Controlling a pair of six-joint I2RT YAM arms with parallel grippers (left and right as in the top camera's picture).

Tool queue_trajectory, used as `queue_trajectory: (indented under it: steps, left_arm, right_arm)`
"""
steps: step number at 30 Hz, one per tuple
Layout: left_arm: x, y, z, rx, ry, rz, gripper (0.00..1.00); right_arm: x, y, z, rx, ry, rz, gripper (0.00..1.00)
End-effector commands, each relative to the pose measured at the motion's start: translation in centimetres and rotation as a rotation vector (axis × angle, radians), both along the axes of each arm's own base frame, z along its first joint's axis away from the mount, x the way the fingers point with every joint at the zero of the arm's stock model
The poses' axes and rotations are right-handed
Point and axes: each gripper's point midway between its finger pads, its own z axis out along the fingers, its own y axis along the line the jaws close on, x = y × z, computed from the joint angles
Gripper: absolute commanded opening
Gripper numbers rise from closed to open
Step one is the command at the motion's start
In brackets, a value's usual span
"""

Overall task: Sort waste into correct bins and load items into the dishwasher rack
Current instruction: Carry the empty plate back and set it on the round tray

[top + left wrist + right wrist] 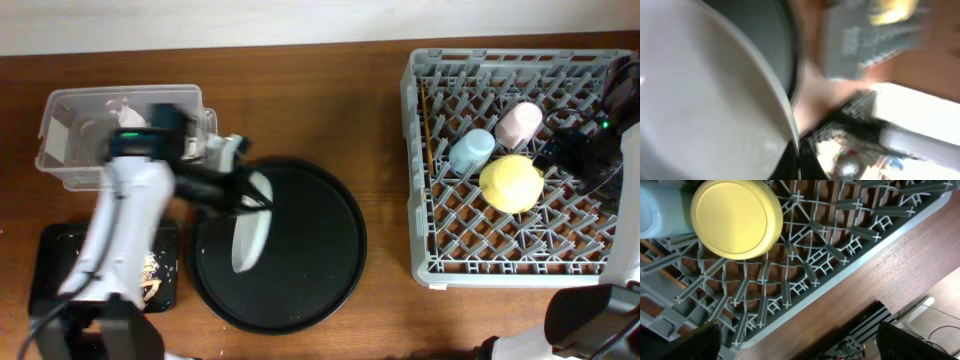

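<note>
— Where do we find the pale grey plate [250,235]?
— We see it tilted on its edge above the round black tray [310,250]. The jaws of the left gripper [243,190] pinch its rim.
— And the right gripper [800,332]?
— It hangs over the dishwasher rack [510,270], jaws spread wide, nothing between them. In the rack we see the yellow bowl [511,183] upside down, the blue cup [470,150] and pink cup [518,123] just beside it, and the chopsticks [427,125] near the left wall.
— The bins?
— On the desk [340,100], the clear tub [60,150] holds white paper [125,105]; the shallow black tray [60,265] holds food scraps [155,268].
</note>
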Motion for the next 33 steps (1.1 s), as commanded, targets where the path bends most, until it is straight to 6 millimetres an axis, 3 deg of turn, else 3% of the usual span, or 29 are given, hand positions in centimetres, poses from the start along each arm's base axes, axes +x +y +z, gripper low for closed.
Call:
queue_trajectory:
  steps: [1, 2, 6, 9, 15, 16, 18, 19, 21, 23, 24, 27, 29, 31, 32, 33]
  left_arm:
    - [-0.3, 0.5, -3.8, 0.525, 0.031, 0.186, 0.01]
    - [-0.9, -1.1, -4.1, 0.634, -0.024, 0.195, 0.01]
    - [-2.3, -6.7, -4.2, 0.687, -0.180, 0.146, 0.01]
    - [-2.4, -10.3, -5.9, 0.732, -0.285, 0.113, 0.01]
    - [-3.1, -11.2, -11.4, 0.828, -0.205, 0.036, 0.02]
    - [-3.3, -11.3, -11.7, 0.825, -0.189, 0.028, 0.15]
    - [-3.4, -11.3, -11.8, 0.824, -0.186, 0.027, 0.67]
    - [-3.3, -11.3, -11.8, 0.823, -0.187, 0.027, 0.75]
    - [-3.1, -11.3, -11.5, 0.820, -0.190, 0.030, 0.75]
    - [-1.9, -10.8, -9.3, 0.806, -0.205, 0.069, 0.75]
    - [-1.1, -10.2, -7.7, 0.796, -0.223, 0.103, 0.75]
    - [1.9, -6.2, -0.5, 0.770, -0.304, 0.269, 0.75]
    - [2.9, -1.3, 3.7, 0.760, -0.338, 0.422, 0.78]
    - [2.7, 5.8, 6.2, 0.810, -0.309, 0.597, 0.81]
    - [2.1, 9.7, 7.0, 0.846, -0.271, 0.694, 0.87]
    - [1.6, 12.0, 7.2, 0.866, -0.238, 0.755, 0.99]
  right_arm:
    - [-0.2, -0.2, 0.2, -0.006, -0.003, -0.015, 0.99]
    - [-0.2, -0.2, 0.2, -0.006, -0.003, -0.015, 0.99]
    - [-0.2, -0.2, 0.2, -0.006, -0.003, -0.015, 0.99]
    - [-0.2, -0.2, 0.2, -0.006, -0.003, -0.015, 0.99]
    - [-0.2, -0.2, 0.2, -0.006, -0.003, -0.015, 0.99]
    - [-0.2, -0.2, 0.2, -0.006, -0.003, -0.015, 0.99]
    - [-0.2, -0.2, 0.2, -0.006, -0.003, -0.015, 0.99]
    - [-0.2, -0.2, 0.2, -0.006, -0.003, -0.015, 0.99]
    - [-0.2, -0.2, 0.2, -0.006, -0.003, -0.015, 0.99]
    - [-0.2, -0.2, 0.2, -0.006, -0.003, -0.015, 0.99]
    - [-0.2, -0.2, 0.2, -0.006, -0.003, -0.015, 0.99]
    - [-0.2, -0.2, 0.2, -0.006, -0.004, -0.015, 0.99]
    - [-0.2, -0.2, 0.2, -0.007, -0.004, -0.015, 0.99]
    - [0.8, 0.3, 0.1, 0.028, -0.049, -0.012, 0.99]
    - [1.3, 0.3, 0.2, 0.033, -0.074, -0.011, 0.99]
    - [1.7, 0.7, 0.2, 0.056, -0.092, -0.008, 0.99]
